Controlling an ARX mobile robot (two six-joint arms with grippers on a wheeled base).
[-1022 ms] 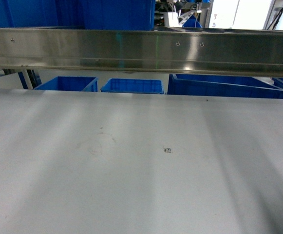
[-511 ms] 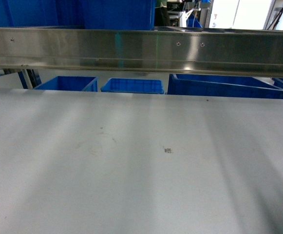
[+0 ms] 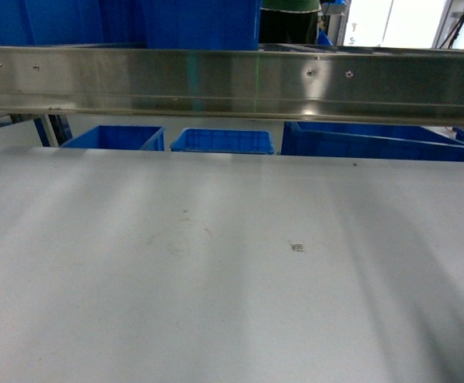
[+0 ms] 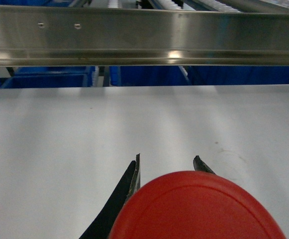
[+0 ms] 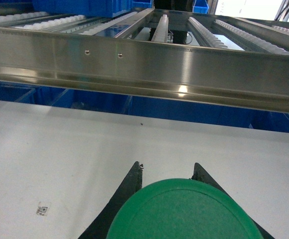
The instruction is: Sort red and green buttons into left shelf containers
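In the left wrist view the red button (image 4: pixel 199 209) fills the bottom of the frame, only its round red cap showing. My left gripper (image 4: pixel 167 159) is shut on it, black fingertips (image 4: pixel 136 172) poking out past the cap over the white tabletop. In the right wrist view the green button (image 5: pixel 184 211) sits the same way in my right gripper (image 5: pixel 168 167), which is shut on it. Neither gripper nor either button shows in the head view. The bodies of both buttons are hidden under their caps.
A white table (image 3: pixel 216 303) stretches ahead, with a small square marker (image 3: pixel 297 247) on it. A steel shelf rail (image 3: pixel 232 80) crosses above its far edge. Blue bins (image 3: pixel 116 137) (image 3: pixel 222 141) (image 3: pixel 367 140) stand behind and below the rail; roller tracks (image 5: pixel 159 27) lie above it.
The head view has shifted: the table marker, rail screws and bins all sit slightly further right now. A dark green shape has come into view above the rail.
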